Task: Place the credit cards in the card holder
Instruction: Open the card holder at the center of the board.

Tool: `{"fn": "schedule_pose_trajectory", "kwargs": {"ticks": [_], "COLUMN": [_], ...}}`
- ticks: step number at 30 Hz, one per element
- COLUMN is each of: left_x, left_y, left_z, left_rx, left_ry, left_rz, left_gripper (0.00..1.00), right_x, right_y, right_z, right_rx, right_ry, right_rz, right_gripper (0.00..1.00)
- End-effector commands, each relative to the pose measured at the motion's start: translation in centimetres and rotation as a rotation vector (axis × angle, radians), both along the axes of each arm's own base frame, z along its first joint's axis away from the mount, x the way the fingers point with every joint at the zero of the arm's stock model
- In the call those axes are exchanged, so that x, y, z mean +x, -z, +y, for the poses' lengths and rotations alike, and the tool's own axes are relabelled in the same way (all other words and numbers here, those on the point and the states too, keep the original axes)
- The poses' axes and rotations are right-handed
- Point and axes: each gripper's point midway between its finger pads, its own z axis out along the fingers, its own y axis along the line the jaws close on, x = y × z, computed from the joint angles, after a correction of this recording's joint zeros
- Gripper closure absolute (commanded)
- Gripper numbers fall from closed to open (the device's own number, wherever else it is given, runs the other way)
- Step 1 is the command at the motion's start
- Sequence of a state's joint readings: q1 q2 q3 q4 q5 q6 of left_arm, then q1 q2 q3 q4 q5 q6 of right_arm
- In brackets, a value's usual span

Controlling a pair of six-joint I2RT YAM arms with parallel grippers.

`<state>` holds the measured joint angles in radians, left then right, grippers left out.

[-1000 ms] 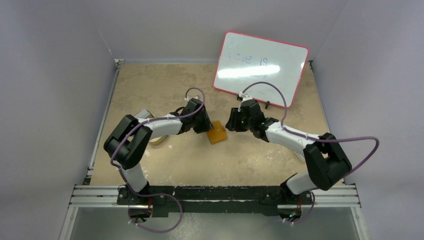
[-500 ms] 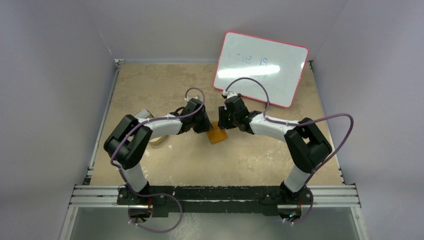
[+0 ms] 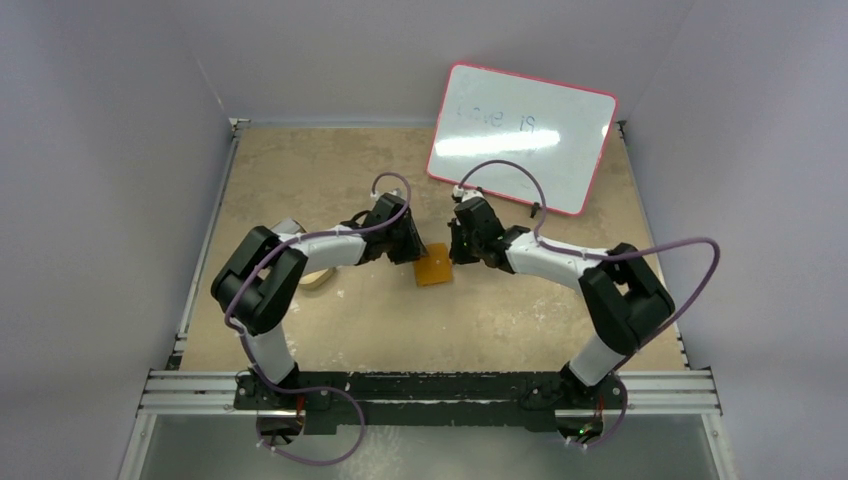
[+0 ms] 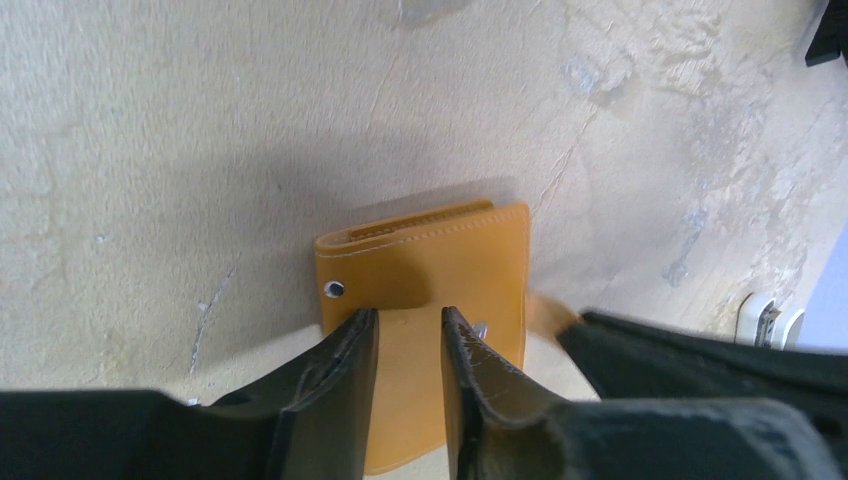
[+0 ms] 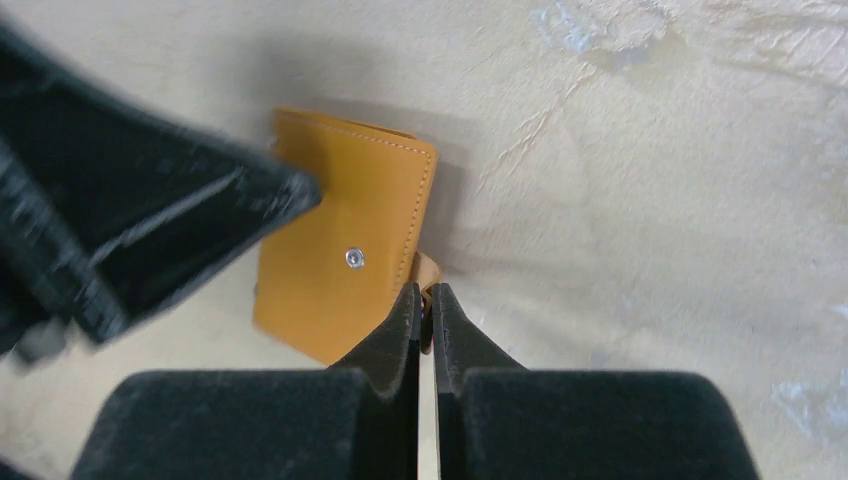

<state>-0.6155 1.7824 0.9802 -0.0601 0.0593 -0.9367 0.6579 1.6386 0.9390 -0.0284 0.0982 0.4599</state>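
While one card holder (image 3: 434, 266) lies folded, two pincers (image 4: 407, 316) (image 5: 425, 293) flank it.

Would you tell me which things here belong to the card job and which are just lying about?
Job: orange-brown leather card holder; left gripper; right gripper, pinching its tab. No cards visible.
Lying about: red-framed whiteboard; pale round object, partly hidden.

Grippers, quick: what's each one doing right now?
Left gripper: open, fingers over the card holder.
Right gripper: shut on the card holder's tab.
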Motion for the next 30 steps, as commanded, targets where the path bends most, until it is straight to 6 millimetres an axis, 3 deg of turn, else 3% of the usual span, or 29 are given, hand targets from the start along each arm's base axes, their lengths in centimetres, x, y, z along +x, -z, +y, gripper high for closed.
{"fn": "schedule_pose_trajectory", "kwargs": {"ticks": [1, 3, 6, 9, 12, 16, 19, 24, 27, 30], "left_x": [2.6, 3.0, 2.9, 1.8, 0.5, -0.6, -1.4, -2.3, -2.3, -2.0], "left_y": [-3.6, -5.5, -7.5, -8.2, -8.4, -7.1, -5.6, -4.6, -4.4, -4.1], "left_z": [1.0, 2.0, 3.6, 4.3, 3.5, 3.4, 3.3, 1.2, -0.6, -2.0], "left_rx": [0.056, 0.063, 0.046, 0.035, -0.038, -0.049, -0.051, -0.095, -0.171, -0.246], "left_ry": [0.017, -0.003, -0.032, -0.026, 0.019, 0.039, 0.041, 0.074, 0.092, 0.099], "left_rz": [-0.082, -0.112, -0.140, -0.144, -0.146, -0.111, -0.077, -0.050, -0.045, -0.042], "left_gripper": [0.64, 0.61, 0.53, 0.53, 0.53, 0.54, 0.57, 0.60, 0.59, 0.58], "right_x": [-1.4, -1.5, -2.5, -3.3, -3.2, -2.3, -1.2, -1.2, -1.4, -1.6], "right_y": [-5.8, -8.0, -9.3, -8.9, -8.2, -6.4, -5.0, -2.5, -2.5, -3.8], "right_z": [1.6, 2.8, 4.4, 5.0, 5.1, 3.0, -0.1, -4.3, -5.3, -5.1], "right_rx": [0.203, 0.302, 0.427, 0.475, 0.495, 0.462, 0.390, 0.344, 0.359, 0.396], "right_ry": [-0.031, -0.064, -0.092, -0.104, -0.087, -0.013, 0.074, 0.158, 0.166, 0.139], "right_rz": [-0.045, -0.090, -0.075, -0.032, -0.013, 0.006, 0.002, 0.028, 0.014, -0.013], "right_gripper": [1.00, 1.00, 1.00, 1.00, 1.00, 1.00, 1.00, 1.00, 1.00, 1.00]}}
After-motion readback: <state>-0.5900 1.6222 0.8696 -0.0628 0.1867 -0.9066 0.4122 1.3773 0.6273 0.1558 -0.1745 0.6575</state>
